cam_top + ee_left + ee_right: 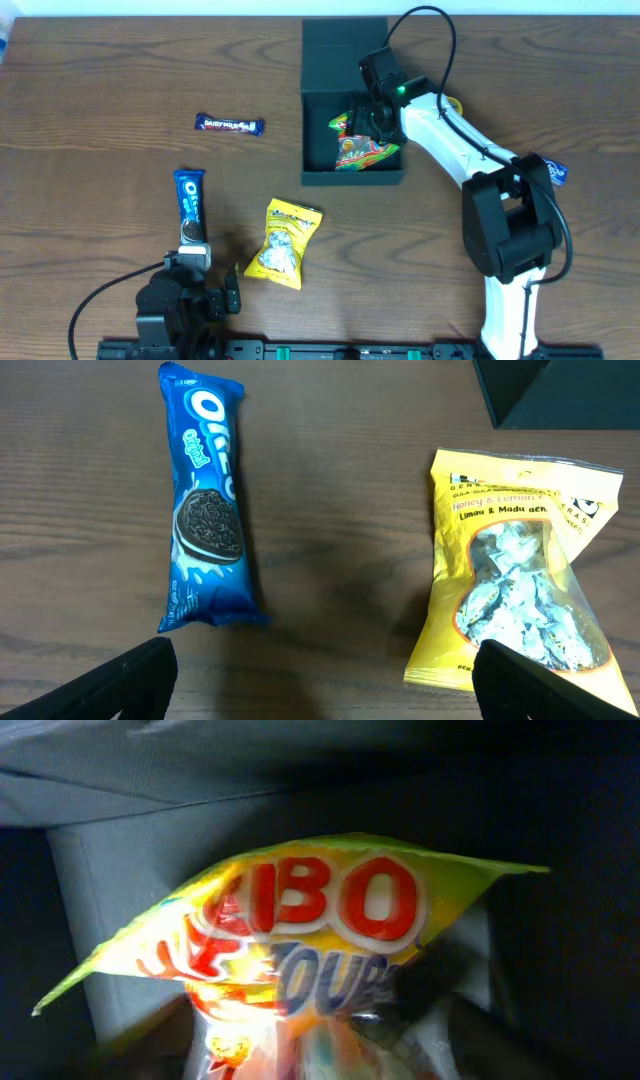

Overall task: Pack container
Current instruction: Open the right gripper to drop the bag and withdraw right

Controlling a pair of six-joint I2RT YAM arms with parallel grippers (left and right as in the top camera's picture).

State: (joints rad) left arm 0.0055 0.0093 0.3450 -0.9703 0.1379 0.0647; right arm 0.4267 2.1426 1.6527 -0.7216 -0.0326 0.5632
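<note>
Dark-green container sits on the table, lid flapped open on its far side. R gripper is down inside the container, right over a Haribo pkt lying in it. Can't tell if its jaws are wide or pinching the pkt. L gripper is spread wide, holding nothing, well front-left of the container. Oreo pkt & yellow candy bag lie outside the container, front-left. Dairy Milk bar lies left of it.
</note>
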